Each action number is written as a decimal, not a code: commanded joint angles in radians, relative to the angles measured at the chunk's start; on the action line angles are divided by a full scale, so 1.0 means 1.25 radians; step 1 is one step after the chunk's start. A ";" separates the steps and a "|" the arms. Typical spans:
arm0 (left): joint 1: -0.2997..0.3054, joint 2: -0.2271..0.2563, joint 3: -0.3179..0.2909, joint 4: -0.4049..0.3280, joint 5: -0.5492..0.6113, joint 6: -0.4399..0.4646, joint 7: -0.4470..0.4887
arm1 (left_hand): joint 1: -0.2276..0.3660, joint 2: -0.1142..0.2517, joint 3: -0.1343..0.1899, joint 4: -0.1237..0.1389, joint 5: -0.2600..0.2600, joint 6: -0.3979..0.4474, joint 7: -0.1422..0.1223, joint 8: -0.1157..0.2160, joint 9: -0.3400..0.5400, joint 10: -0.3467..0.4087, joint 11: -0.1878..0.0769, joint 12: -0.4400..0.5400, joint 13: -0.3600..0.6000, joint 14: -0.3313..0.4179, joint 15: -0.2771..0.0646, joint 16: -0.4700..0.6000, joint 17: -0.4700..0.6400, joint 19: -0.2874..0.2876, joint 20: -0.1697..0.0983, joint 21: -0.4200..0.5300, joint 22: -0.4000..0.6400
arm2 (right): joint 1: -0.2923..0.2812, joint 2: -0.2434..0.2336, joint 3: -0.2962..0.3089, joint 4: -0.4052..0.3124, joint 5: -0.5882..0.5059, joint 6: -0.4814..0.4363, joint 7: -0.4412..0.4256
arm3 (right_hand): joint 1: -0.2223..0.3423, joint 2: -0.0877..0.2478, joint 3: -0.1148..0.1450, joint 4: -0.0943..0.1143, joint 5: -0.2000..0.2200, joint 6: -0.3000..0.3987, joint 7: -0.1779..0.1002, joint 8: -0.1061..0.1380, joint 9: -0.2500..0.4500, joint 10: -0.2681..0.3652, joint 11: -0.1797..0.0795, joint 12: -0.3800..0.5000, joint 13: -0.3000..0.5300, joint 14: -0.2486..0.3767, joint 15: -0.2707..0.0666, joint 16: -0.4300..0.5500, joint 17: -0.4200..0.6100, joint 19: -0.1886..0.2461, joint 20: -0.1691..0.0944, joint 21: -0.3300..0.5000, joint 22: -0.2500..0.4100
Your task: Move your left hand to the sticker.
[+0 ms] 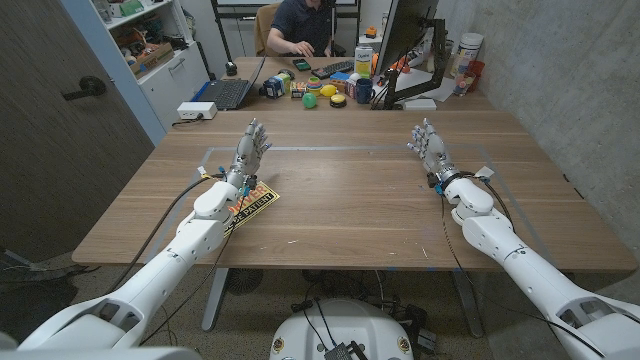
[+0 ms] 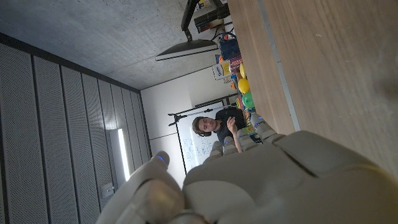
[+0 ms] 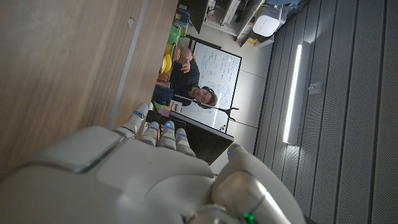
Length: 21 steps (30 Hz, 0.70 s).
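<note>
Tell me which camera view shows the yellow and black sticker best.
The head view. There the yellow and black rectangular sticker lies on the wooden table, partly covered by the left arm's wrist, nearer the camera than the left hand. The left and right wrist views look along the hands over bare tabletop toward the room; neither lets me make out the sticker.

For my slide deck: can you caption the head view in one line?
Left hand raised open just beyond the yellow sticker under its wrist; right hand open over the wooden table.

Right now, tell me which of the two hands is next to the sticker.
The left hand. The yellow and black sticker lies on the table by its wrist, partly under the arm. The right hand is across the table, with only bare wood around it.
</note>
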 commanded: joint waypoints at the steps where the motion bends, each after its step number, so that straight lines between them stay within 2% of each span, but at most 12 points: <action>1: 0.009 -0.012 -0.020 0.003 0.018 -0.007 -0.002 | 0.000 0.017 0.003 0.001 0.004 -0.054 -0.001 0.004 0.003 -0.039 0.002 0.005 0.002 -0.078 0.001 0.004 0.002 -0.004 0.001 0.003 0.003 | -0.013 0.107 0.124 0.012 -0.131 -0.047 0.089 | 0.002 0.059 0.006 0.001 0.005 -0.001 0.008 0.005 0.003 -0.001 0.008 0.005 0.002 -0.005 -0.001 0.004 0.003 -0.003 0.000 0.004 0.002; 3: 0.020 -0.004 -0.020 -0.019 0.046 -0.002 0.031 | 0.000 0.017 0.003 0.001 0.005 -0.052 -0.003 0.005 0.003 -0.033 0.002 0.007 0.002 -0.075 0.001 0.005 0.002 -0.003 0.002 0.002 0.003 | -0.016 0.125 0.144 0.009 -0.146 -0.058 0.102 | 0.001 0.059 0.006 0.001 0.005 -0.002 0.008 0.004 0.003 -0.001 0.007 0.005 0.002 -0.005 -0.001 0.003 0.003 -0.003 0.000 0.004 0.002; 4: 0.046 0.006 -0.022 -0.069 0.137 0.000 0.155 | 0.003 0.010 -0.003 -0.003 0.007 -0.012 -0.018 0.018 0.003 0.008 -0.001 0.019 0.002 -0.040 -0.005 0.015 0.001 0.028 0.011 0.005 0.002 | -0.017 0.131 0.151 0.009 -0.158 -0.057 0.112 | 0.001 0.059 0.006 0.001 0.005 -0.001 0.008 0.004 0.003 -0.001 0.007 0.005 0.002 -0.005 -0.001 0.003 0.003 -0.003 0.000 0.003 0.002; 5: 0.062 0.011 -0.023 -0.102 0.196 0.011 0.233 | 0.010 0.000 -0.008 -0.010 0.012 0.029 -0.025 0.027 0.002 0.050 -0.008 0.025 0.002 0.010 -0.008 0.029 -0.001 0.071 0.017 0.009 0.001 | -0.019 0.138 0.160 0.006 -0.164 -0.064 0.116 | 0.001 0.059 0.006 0.001 0.005 -0.001 0.008 0.005 0.003 -0.001 0.007 0.005 0.002 -0.005 -0.001 0.003 0.003 -0.003 0.000 0.003 0.002; 6: 0.063 0.010 -0.024 -0.104 0.201 0.015 0.239 | 0.021 -0.016 -0.016 -0.021 0.019 0.073 -0.043 0.032 0.001 0.107 -0.011 0.031 0.000 0.075 -0.011 0.045 -0.004 0.117 0.028 0.007 -0.002 | -0.020 0.145 0.168 0.005 -0.172 -0.067 0.120 | 0.001 0.059 0.006 0.001 0.005 -0.002 0.007 0.004 0.003 -0.001 0.008 0.005 0.002 -0.005 -0.001 0.003 0.003 -0.003 0.000 0.003 0.002; 7: 0.084 0.025 -0.030 -0.145 0.252 0.016 0.290 | 0.027 -0.028 -0.022 -0.027 0.024 0.096 -0.055 0.032 0.000 0.141 -0.015 0.033 -0.001 0.103 -0.013 0.049 -0.005 0.143 0.038 0.005 -0.004 | -0.023 0.151 0.176 0.001 -0.181 -0.070 0.124 | 0.001 0.059 0.006 0.001 0.005 -0.002 0.007 0.004 0.003 -0.001 0.007 0.005 0.002 -0.005 -0.001 0.003 0.003 -0.003 0.000 0.003 0.002; 8: 0.093 0.031 -0.034 -0.159 0.265 0.014 0.300 | 0.029 -0.031 -0.024 -0.029 0.026 0.108 -0.077 0.032 0.000 0.146 -0.013 0.030 -0.001 0.117 -0.014 0.051 -0.005 0.150 0.041 0.001 -0.004 | -0.023 0.156 0.182 0.003 -0.189 -0.069 0.131 | 0.001 0.059 0.006 0.001 0.005 -0.002 0.007 0.004 0.003 -0.001 0.007 0.005 0.002 -0.005 -0.001 0.003 0.003 -0.003 0.000 0.003 0.002; 10: 0.112 0.044 -0.045 -0.187 0.283 0.015 0.313 | 0.030 -0.033 -0.026 -0.030 0.028 0.111 -0.088 0.030 -0.001 0.158 -0.025 0.031 -0.001 0.128 -0.015 0.052 -0.005 0.154 0.044 -0.002 -0.004 | -0.025 0.169 0.196 0.003 -0.198 -0.074 0.140 | 0.001 0.059 0.006 0.001 0.005 -0.002 0.007 0.004 0.003 -0.001 0.007 0.005 0.002 -0.005 -0.001 0.003 0.003 -0.003 -0.001 0.002 0.002; 11: 0.121 0.050 -0.051 -0.200 0.284 0.016 0.312 | 0.031 -0.035 -0.027 -0.032 0.029 0.118 -0.102 0.030 -0.001 0.163 -0.029 0.030 -0.001 0.132 -0.016 0.052 -0.005 0.157 0.043 -0.004 -0.004 | -0.025 0.174 0.200 0.005 -0.205 -0.074 0.147 | 0.001 0.059 0.006 0.001 0.005 -0.001 0.008 0.005 0.003 -0.001 0.008 0.005 0.002 -0.005 0.000 0.003 0.003 -0.002 0.000 0.002 0.002; 13: 0.138 0.054 -0.062 -0.218 0.288 0.012 0.318 | 0.032 -0.031 -0.027 -0.031 0.030 0.129 -0.117 0.031 -0.001 0.165 -0.027 0.026 0.000 0.122 -0.022 0.045 -0.005 0.152 0.038 -0.011 -0.003 | -0.027 0.185 0.210 0.003 -0.213 -0.081 0.154 | 0.000 0.058 0.006 0.001 0.005 -0.001 0.008 0.004 0.003 0.000 0.008 0.005 0.002 -0.004 -0.001 0.003 0.003 -0.002 0.000 0.002 0.002; 16: 0.154 0.059 -0.072 -0.234 0.301 0.009 0.323 | 0.031 -0.015 -0.024 -0.026 0.032 0.138 -0.120 0.029 0.000 0.164 -0.024 0.020 0.000 0.108 -0.025 0.035 -0.004 0.131 0.027 -0.027 -0.003 | -0.027 0.197 0.222 0.005 -0.228 -0.083 0.167 | 0.000 0.058 0.006 0.001 0.005 -0.002 0.008 0.004 0.003 0.000 0.009 0.006 0.002 -0.004 -0.001 0.003 0.004 -0.002 0.000 0.001 0.002; 21: 0.215 0.083 -0.097 -0.320 0.414 0.053 0.421 | 0.034 0.011 -0.017 -0.018 0.034 0.116 -0.135 0.012 0.000 0.125 -0.039 -0.002 0.001 0.071 -0.031 0.012 -0.003 0.102 0.019 -0.053 -0.001 | -0.027 0.213 0.236 0.006 -0.247 -0.078 0.185 | -0.001 0.057 0.005 0.002 0.005 -0.002 0.008 0.004 0.003 0.000 0.011 0.005 0.002 -0.004 -0.002 0.003 0.004 -0.002 0.000 0.000 0.002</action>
